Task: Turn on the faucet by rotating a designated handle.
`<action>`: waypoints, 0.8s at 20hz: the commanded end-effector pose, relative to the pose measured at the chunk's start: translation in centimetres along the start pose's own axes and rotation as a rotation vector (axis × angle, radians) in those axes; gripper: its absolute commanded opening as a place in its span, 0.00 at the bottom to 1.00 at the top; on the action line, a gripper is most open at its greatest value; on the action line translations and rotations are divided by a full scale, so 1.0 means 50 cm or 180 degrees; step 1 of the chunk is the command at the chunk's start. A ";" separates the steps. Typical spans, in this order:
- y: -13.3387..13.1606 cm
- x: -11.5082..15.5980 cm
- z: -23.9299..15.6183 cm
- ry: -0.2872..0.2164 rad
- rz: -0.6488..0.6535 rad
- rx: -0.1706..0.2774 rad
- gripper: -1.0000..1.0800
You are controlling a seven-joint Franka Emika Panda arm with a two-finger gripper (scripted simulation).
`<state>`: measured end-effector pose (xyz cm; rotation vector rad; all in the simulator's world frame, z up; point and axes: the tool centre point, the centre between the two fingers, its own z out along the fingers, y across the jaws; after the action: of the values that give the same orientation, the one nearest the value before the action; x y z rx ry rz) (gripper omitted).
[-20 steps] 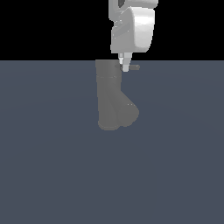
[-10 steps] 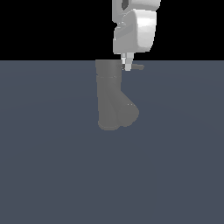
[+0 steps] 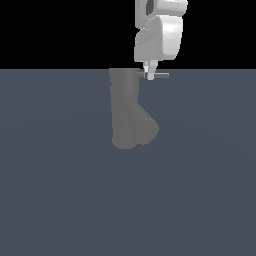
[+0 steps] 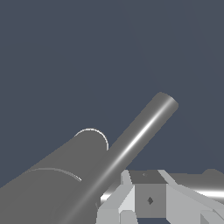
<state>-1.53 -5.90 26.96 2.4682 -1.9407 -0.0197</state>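
1. Here, the faucet is a thick, matte grey upright cylinder, plain and unmarked. A short, thick spout branches off low on the side toward the exterior view's right, giving the body a Y shape.
2. A faint seam rings the cylinder just below its top section.
3. The handle is a thin, straight, light-grey rod, much slimmer than the body. It projects level from the top section toward the exterior view's right.
4. In the wrist view the handle shows a bright metallic streak along its length and ends in a flat round face. The faucet lies just beside it as a darker, thicker cylinder.
5. Location: the faucet stands on the flat dark blue-grey desk, near the middle of the exterior view, with its top at the desk's far edge line.
6. The white gripper hangs straight down from above, its tip at the handle close to where the rod meets the body.
7. Fingers: the exterior view shows them narrow at the rod. Whether they pinch it or only touch it cannot be told. The wrist view shows pale finger parts close to the rod.
8. Count: one faucet, one spout, one handle, one gripper.
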 end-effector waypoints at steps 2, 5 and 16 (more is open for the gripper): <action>-0.012 0.040 0.000 0.0019 0.0073 0.0028 0.00; -0.021 0.054 -0.001 0.0021 0.0084 0.0028 0.00; -0.053 0.103 -0.002 0.0024 0.0125 0.0029 0.00</action>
<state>1.90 -7.05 26.96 2.4795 -1.9330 -0.0224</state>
